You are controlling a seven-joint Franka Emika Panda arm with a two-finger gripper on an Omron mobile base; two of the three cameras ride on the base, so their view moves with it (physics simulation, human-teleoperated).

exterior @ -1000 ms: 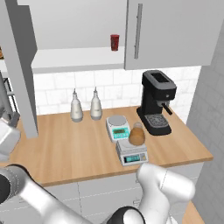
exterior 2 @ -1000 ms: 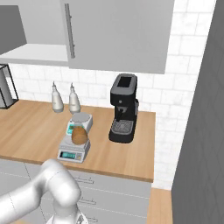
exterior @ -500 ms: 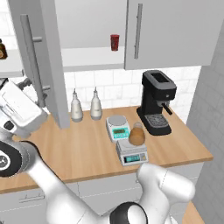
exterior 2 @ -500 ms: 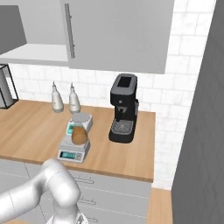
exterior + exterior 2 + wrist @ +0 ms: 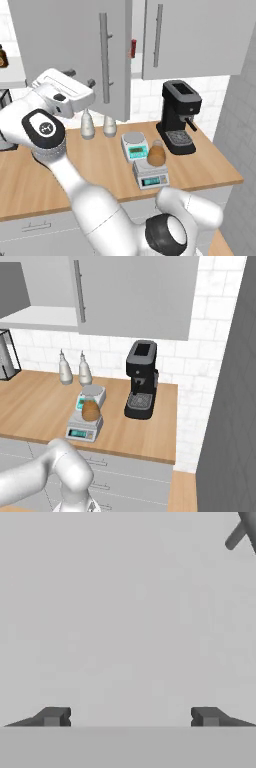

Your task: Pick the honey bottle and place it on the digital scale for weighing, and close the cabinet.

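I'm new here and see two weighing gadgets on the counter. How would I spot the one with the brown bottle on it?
Find the black coffee machine on the wooden counter. Left of it two scales sit close together; yours is the light-grey square digital scale nearer the counter's front edge. It carries the squat amber honey bottle, while the teal round-platter scale behind is bare.

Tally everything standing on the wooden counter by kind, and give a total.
Scales: 2, the digital scale and the round-platter scale
Honey bottle: 1
Pale-grey nozzle bottles: 2
Coffee machine: 1
Black wire rack: 1
Total: 7
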